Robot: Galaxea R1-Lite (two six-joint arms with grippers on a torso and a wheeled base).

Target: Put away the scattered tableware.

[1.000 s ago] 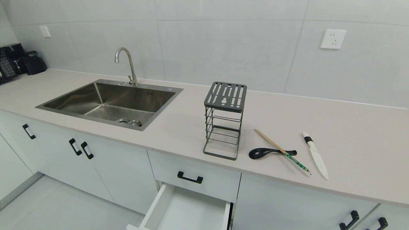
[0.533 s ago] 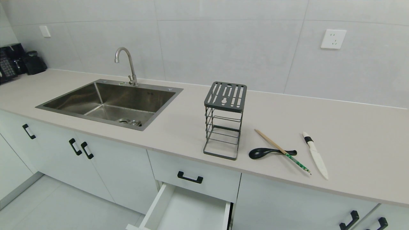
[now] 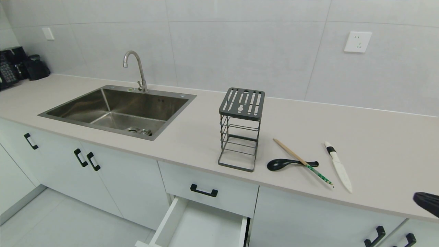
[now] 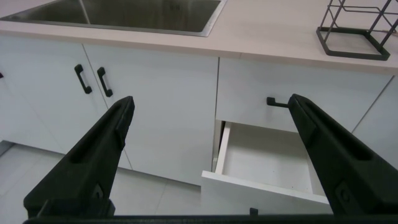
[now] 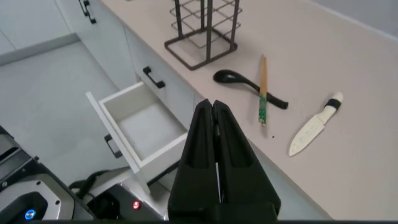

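A black spoon (image 3: 291,164) lies on the beige counter (image 3: 192,137), with a wooden chopstick (image 3: 301,162) resting across its handle. To their right lies a white knife (image 3: 337,166) with a black band. A dark wire rack (image 3: 241,128) stands to the left of the spoon. My right gripper (image 5: 213,107) is shut and empty, in front of the counter edge and below the tableware; its black tip (image 3: 427,201) shows at the right edge of the head view. My left gripper (image 4: 211,102) is open and empty, low in front of the cabinets, facing the open drawer (image 4: 267,165).
A steel sink (image 3: 116,109) with a tap (image 3: 135,68) takes up the counter's left part. Below the rack a white drawer (image 3: 199,226) stands pulled out under a shut one. Cabinet doors with black handles (image 3: 87,159) run along the front. Dark appliances (image 3: 20,65) sit far left.
The black tip of my right gripper has come into the head view at the lower right edge. The tableware, the rack and the drawer have not moved.
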